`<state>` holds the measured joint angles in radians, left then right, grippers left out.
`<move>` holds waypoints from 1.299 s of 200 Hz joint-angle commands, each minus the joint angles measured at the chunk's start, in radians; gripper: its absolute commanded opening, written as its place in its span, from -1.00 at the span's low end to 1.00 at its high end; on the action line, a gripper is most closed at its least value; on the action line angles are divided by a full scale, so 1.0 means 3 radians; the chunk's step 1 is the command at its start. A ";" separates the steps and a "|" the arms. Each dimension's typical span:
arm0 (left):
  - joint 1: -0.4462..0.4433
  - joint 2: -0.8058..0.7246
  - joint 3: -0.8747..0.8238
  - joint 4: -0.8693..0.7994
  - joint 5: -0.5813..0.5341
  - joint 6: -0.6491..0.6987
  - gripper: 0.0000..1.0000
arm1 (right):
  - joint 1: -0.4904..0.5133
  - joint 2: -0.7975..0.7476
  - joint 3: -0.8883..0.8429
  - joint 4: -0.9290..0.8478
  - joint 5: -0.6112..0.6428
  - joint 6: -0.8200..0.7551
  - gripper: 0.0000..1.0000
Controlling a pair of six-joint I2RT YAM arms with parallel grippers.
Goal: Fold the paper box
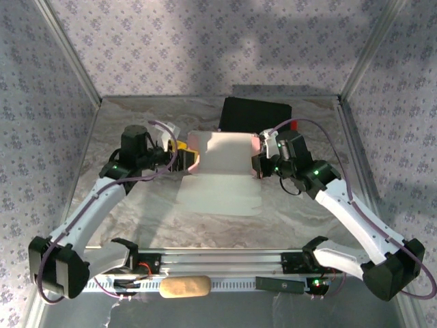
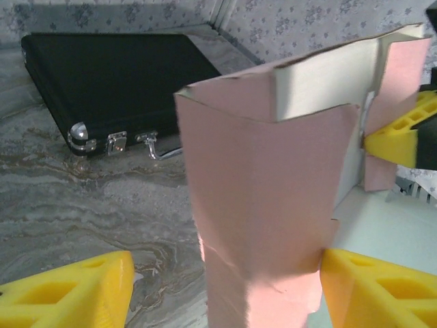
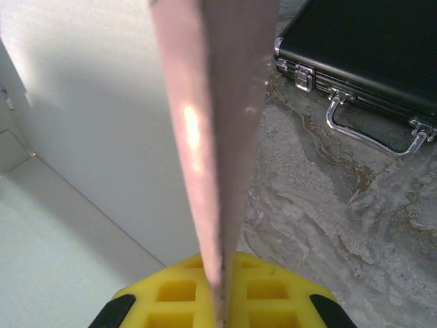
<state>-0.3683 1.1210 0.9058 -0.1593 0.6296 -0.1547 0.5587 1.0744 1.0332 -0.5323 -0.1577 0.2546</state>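
Note:
The paper box (image 1: 222,160) lies mid-table, pale inner face up, with its pink side walls raised. In the left wrist view a folded pink wall of the paper box (image 2: 263,205) stands between my left gripper's (image 2: 225,273) yellow fingers (image 2: 75,287). It touches the right-hand finger and leaves a wide gap to the other, so the jaws are open. My left gripper (image 1: 183,160) sits at the box's left end. My right gripper (image 1: 259,164) is at the right end, shut on a thin pink flap (image 3: 212,137) pinched between its yellow pads (image 3: 273,294). One of its pads (image 2: 403,133) shows beyond the far wall.
A black hard case (image 1: 256,115) with a metal handle (image 3: 372,130) lies just behind the box, near the back wall. Patterned enclosure walls stand on both sides. A tan oblong object (image 1: 184,287) rests on the rail at the front edge. Marble tabletop (image 1: 136,205) lies left of the box.

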 commanded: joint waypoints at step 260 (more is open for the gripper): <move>-0.0044 0.0186 0.0221 0.0020 0.0126 0.0168 0.30 | -0.0226 0.0113 0.0149 -0.0083 -0.0579 0.0082 -1.00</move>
<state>-0.3878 1.1656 0.9565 -0.1642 0.6609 -0.1196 0.4969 1.1271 1.0481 -0.5499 -0.2974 0.2726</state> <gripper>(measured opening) 0.669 0.078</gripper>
